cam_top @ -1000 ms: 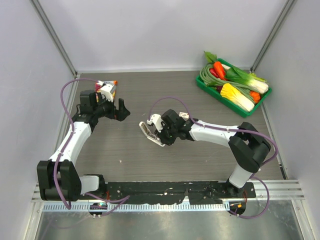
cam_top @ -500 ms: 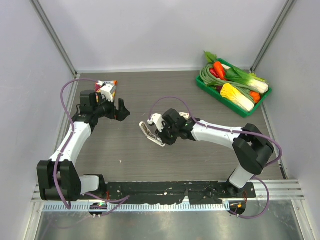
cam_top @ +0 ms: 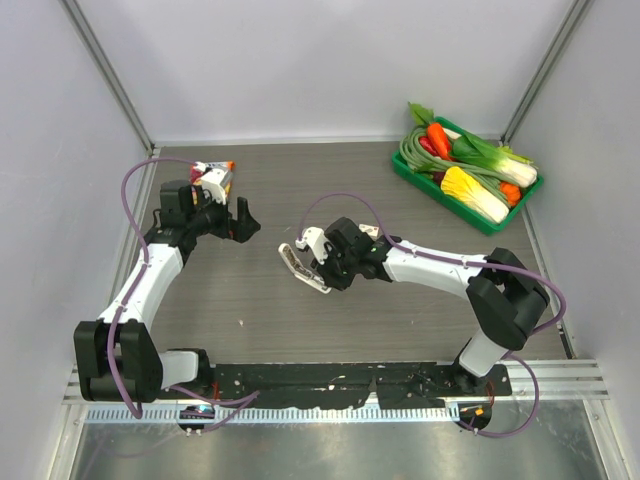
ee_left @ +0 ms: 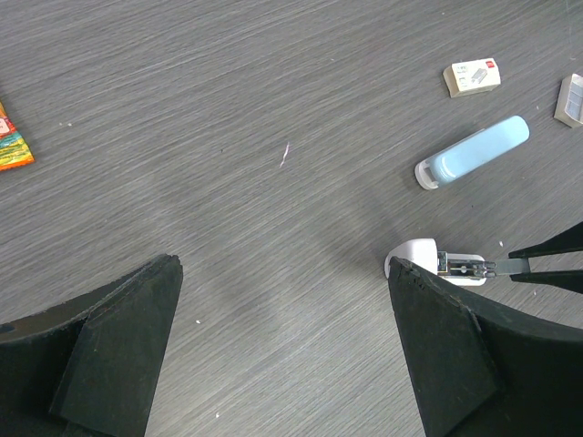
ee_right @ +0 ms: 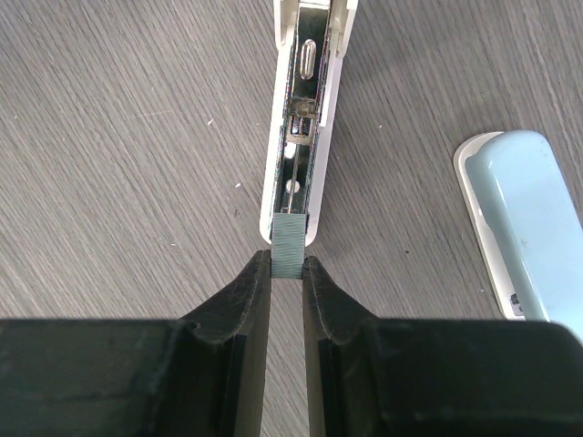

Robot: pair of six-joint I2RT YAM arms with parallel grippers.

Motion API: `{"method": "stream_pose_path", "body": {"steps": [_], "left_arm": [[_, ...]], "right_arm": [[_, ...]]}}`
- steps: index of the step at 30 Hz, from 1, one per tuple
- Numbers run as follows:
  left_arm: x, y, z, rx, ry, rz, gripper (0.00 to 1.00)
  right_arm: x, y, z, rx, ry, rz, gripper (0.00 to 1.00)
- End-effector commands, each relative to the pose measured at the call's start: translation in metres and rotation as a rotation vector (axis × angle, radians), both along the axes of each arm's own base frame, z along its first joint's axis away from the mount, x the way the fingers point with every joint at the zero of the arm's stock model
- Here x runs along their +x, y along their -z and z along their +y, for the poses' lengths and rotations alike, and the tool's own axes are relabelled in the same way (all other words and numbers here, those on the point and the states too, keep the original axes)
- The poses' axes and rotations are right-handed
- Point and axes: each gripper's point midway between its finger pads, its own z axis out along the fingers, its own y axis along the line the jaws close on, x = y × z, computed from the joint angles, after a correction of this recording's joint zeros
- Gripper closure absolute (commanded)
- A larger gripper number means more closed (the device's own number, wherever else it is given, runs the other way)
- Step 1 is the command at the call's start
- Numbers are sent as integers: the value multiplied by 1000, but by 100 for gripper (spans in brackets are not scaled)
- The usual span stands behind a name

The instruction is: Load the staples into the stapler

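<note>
Left wrist view, staples box (ee_left: 472, 77) well apart from left hand (ee_left: 284, 269)

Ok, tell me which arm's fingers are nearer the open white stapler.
Right. The right fingers pinch a grey strip at the end of the white stapler; the left fingers stand open, well apart to its left.

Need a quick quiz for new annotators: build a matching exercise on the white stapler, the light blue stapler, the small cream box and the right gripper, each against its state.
Things:
1. white plastic stapler
2. light blue plastic stapler
3. small cream rectangular box with a red mark
4. right gripper

States:
A. shut on a thin grey strip
B. lying flat, red mark up
C. opened, metal channel exposed
D. closed up

Pairs: 1-C, 2-D, 3-B, 4-A.
</note>
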Motion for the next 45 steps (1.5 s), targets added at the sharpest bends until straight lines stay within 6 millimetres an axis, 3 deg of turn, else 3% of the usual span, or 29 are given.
{"method": "stream_pose_path", "body": {"steps": [1,20,45], "left_arm": [[4,-10,-2,-18,10,-45,0],[4,-9,-3,-27,15,-39,0],[4,-5,-4,-29,17,-30,0]], "right_arm": [[3,-8,6,24,-7,-36,85],[0,9,4,-4,-4,2,84],[-1,14,6,-3,-3,20,84]]}}
